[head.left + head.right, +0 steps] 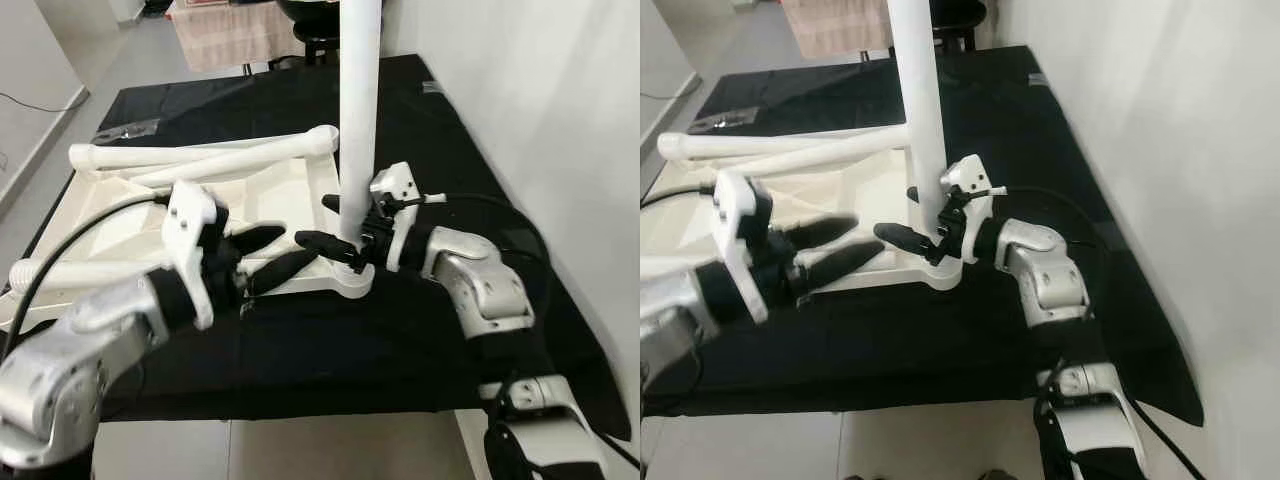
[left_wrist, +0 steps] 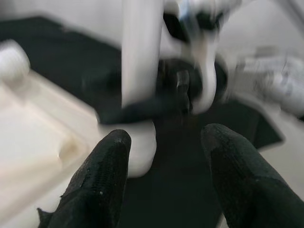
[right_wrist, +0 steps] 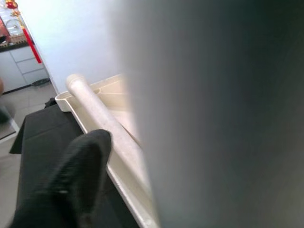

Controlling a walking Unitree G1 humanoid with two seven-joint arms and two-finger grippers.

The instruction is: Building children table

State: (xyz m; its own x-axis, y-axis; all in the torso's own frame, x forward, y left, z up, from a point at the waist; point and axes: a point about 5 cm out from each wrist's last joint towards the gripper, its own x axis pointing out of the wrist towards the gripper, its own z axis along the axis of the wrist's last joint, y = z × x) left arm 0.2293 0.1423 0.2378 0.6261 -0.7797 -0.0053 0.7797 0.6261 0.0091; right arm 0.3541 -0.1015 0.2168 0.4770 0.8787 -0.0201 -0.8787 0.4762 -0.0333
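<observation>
1 white plastic table top (image 1: 120, 215) lies upside down on 1 black cloth (image 1: 330, 340). 4 white cylindrical plastic table legs are countable: 1 upright leg (image 1: 358, 120) stands in a corner socket, 2 loose legs (image 1: 240, 160) lie across the top, and 1 leg end (image 1: 45, 272) pokes out nearer the robot's left arm. 2 black-fingered grippers are in view, 1 left gripper (image 1: 275, 250) and 1 right gripper (image 1: 335, 222).
</observation>
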